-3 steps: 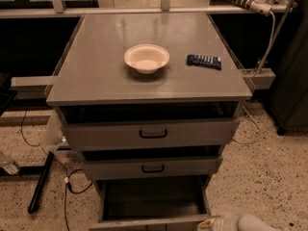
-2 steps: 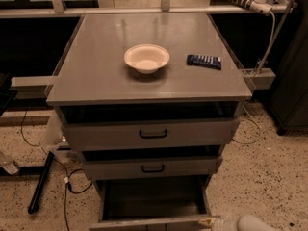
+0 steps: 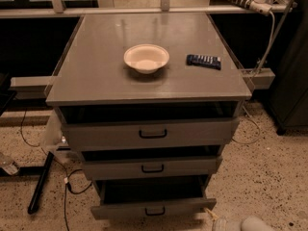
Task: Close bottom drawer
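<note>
Grey bottom drawer (image 3: 153,209) sticks out, so our gripper (image 3: 239,224) sits low, bottom right, likely to push it; open or shut, we cannot tell.

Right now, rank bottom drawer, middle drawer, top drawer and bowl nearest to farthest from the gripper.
Gripper: bottom right corner.
1. bottom drawer, lowest, just left
2. middle drawer, above that
3. top drawer, higher
4. bowl, on cabinet top

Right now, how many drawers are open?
3, stacked down the cabinet front: top drawer, middle drawer below it, bottom drawer lowest and pulled out furthest. None look hidden. The gripper is at the frame's lower right, beside the bottom drawer.
</note>
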Controlling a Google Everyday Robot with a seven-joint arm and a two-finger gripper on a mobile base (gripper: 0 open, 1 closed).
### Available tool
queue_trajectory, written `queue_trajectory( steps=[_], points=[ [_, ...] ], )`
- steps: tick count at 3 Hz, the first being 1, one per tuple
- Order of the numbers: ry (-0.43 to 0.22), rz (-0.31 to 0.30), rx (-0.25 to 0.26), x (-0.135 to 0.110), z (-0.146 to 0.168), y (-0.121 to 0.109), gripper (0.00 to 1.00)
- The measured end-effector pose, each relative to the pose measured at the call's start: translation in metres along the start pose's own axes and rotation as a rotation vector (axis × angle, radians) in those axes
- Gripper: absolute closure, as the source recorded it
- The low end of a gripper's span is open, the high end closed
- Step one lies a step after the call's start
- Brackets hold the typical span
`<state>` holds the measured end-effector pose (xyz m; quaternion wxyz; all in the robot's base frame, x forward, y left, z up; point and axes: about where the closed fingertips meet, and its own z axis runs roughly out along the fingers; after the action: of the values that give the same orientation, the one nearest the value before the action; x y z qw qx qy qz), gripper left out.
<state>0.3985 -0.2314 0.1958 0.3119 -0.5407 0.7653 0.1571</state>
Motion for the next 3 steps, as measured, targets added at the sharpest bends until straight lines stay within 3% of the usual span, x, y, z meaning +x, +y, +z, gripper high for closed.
queue_trajectory(
  steps=[2,3],
  points=[
    [-0.056,0.004,-0.016,-0.005,0.038,-0.037,0.61],
    [-0.043,-0.028,0.001,-0.020,0.060,-0.078,0.85]
  ],
)
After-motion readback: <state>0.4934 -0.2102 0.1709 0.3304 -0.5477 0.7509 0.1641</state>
